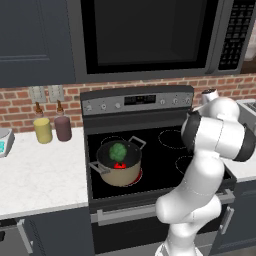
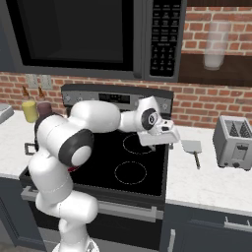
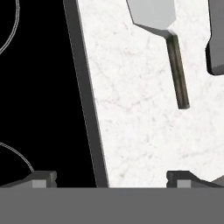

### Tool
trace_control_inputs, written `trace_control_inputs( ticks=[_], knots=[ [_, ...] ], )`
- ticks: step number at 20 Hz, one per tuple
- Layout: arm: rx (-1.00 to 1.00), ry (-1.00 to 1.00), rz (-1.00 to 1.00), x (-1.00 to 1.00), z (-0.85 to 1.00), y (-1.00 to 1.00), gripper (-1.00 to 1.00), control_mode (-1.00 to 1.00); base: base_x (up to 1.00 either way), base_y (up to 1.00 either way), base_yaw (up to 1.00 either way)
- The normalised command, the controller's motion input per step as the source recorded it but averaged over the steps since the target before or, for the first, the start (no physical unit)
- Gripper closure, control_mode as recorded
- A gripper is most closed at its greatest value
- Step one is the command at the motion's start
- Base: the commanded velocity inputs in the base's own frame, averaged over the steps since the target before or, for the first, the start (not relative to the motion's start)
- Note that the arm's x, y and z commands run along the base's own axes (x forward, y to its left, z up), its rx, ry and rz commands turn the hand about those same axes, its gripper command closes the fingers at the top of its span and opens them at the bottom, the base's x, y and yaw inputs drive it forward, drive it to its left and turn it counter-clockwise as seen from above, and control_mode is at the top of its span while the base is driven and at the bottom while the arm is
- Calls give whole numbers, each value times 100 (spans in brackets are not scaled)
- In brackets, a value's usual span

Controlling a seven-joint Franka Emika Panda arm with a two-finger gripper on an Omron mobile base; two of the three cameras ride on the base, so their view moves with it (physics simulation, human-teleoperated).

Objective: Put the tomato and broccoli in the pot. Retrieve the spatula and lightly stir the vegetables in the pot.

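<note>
A: Where do the vegetables stand?
B: The broccoli [image 1: 118, 150] and the tomato [image 1: 119, 164] both lie inside the pot [image 1: 119, 163], on the front left burner of the stove [image 1: 155, 150].

A: And the spatula?
B: The spatula [image 2: 192, 149] lies flat on the worktop [image 2: 211, 182], just right of the stove's right edge, between the stove and the toaster [image 2: 234, 141], blade toward the brick wall, handle toward the worktop's front edge.

A: State of the hand?
B: The hand [image 3: 109, 177] is released, its two fingertips [image 3: 40, 178] wide apart and holding nothing. It hangs over the stove's right edge, one tip above the black top, the other above the worktop. The spatula is ahead of it, untouched.
</note>
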Motion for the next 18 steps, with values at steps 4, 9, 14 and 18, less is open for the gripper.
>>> trace_control_inputs(
  ticks=[4,9,14,18],
  knots=[
    [22,-8,0,0,-23,-23,-100,-100,0,0,0],
    [24,-4,0,0,1,-28,-100,-100,0,0,0],
    [8,1,0,1,2,-22,-100,-100,0,0,0],
    [0,2,0,4,0,-17,-100,-100,0,0,0]
  ],
)
